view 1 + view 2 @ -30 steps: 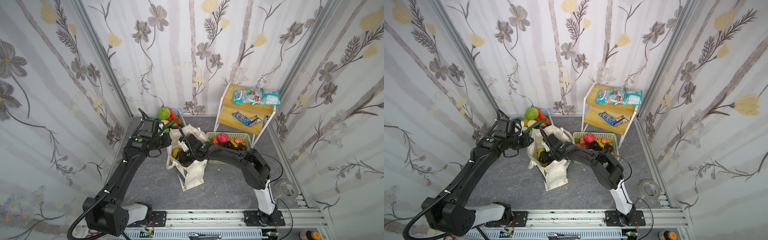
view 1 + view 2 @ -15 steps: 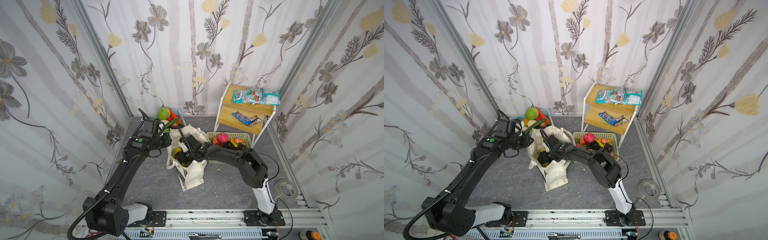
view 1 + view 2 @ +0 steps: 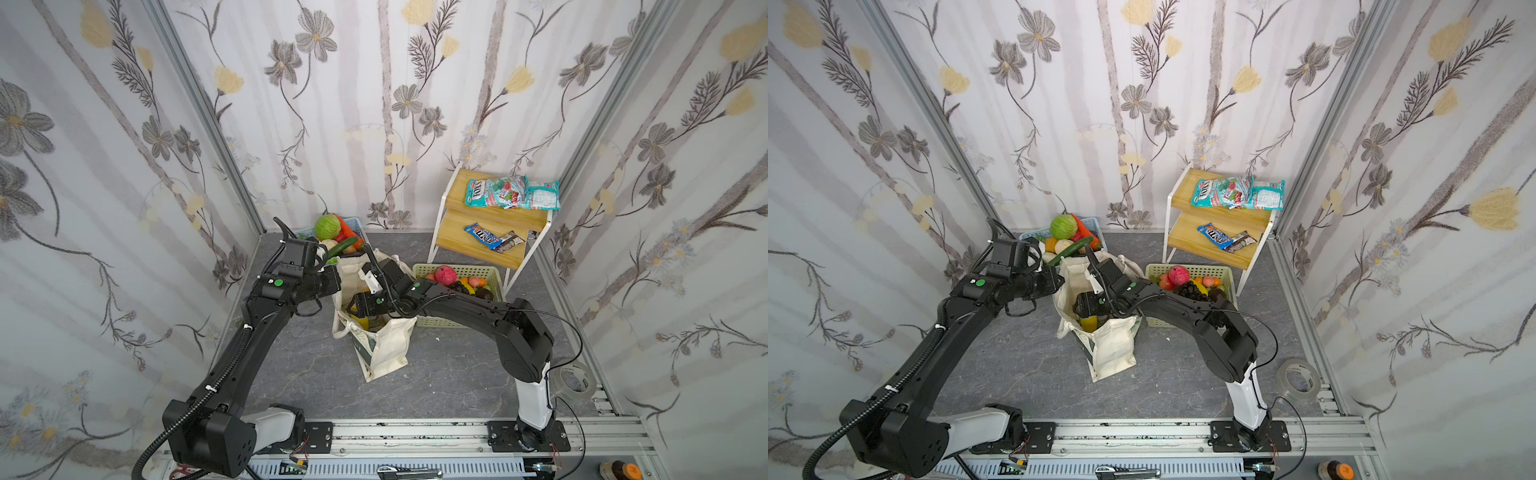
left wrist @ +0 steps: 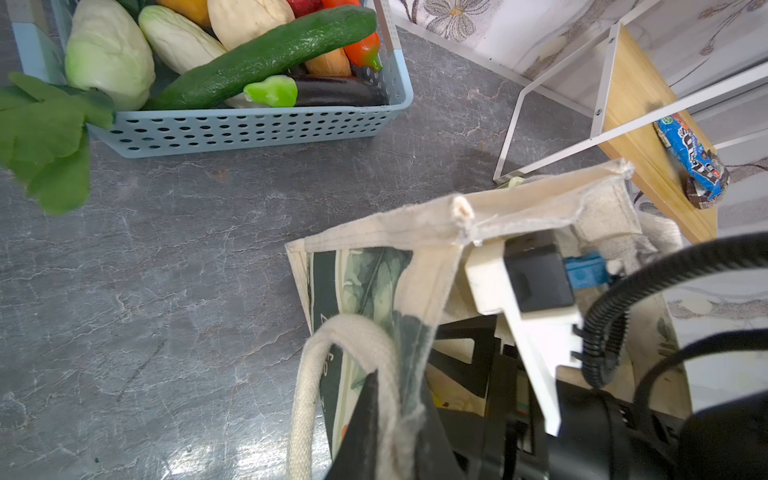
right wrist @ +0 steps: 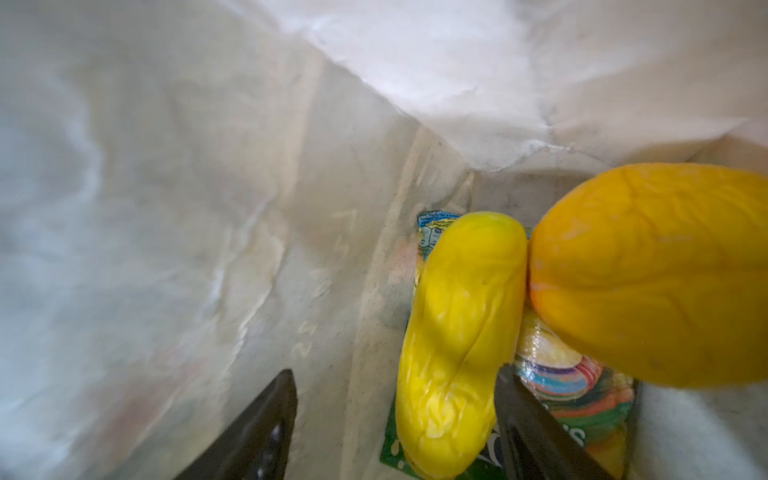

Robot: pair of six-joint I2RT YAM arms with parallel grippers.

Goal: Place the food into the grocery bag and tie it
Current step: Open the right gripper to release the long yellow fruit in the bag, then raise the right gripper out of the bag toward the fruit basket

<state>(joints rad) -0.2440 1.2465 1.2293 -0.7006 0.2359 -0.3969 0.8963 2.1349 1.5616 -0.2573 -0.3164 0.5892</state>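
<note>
The cream grocery bag (image 3: 386, 345) (image 3: 1113, 349) stands upright on the grey floor in both top views. My left gripper (image 3: 337, 282) (image 4: 395, 386) is shut on the bag's rim beside a loop handle (image 4: 307, 374) and holds the mouth apart. Reaching down inside the bag, my right gripper (image 3: 359, 305) (image 5: 395, 374) is open. A yellow oblong fruit (image 5: 461, 332) lies between its fingers, against one finger and apart from the other. A large oval, mango-like fruit touches the fruit. Both rest on a green-and-yellow snack packet (image 5: 573, 386) at the bag's bottom.
A blue basket (image 3: 359, 227) (image 4: 257, 124) of vegetables stands behind the bag at the left. At the right stands a pale green basket (image 3: 492, 274) of fruit. A wooden shelf (image 3: 457, 237) holds teal packets (image 3: 511, 193) and a blue packet (image 3: 484, 235). A tape roll (image 3: 575, 380) lies front right.
The right gripper's jaws have spread wider inside the bag and let go of the yellow fruit. The left arm keeps its hold on the rim and has not moved.
</note>
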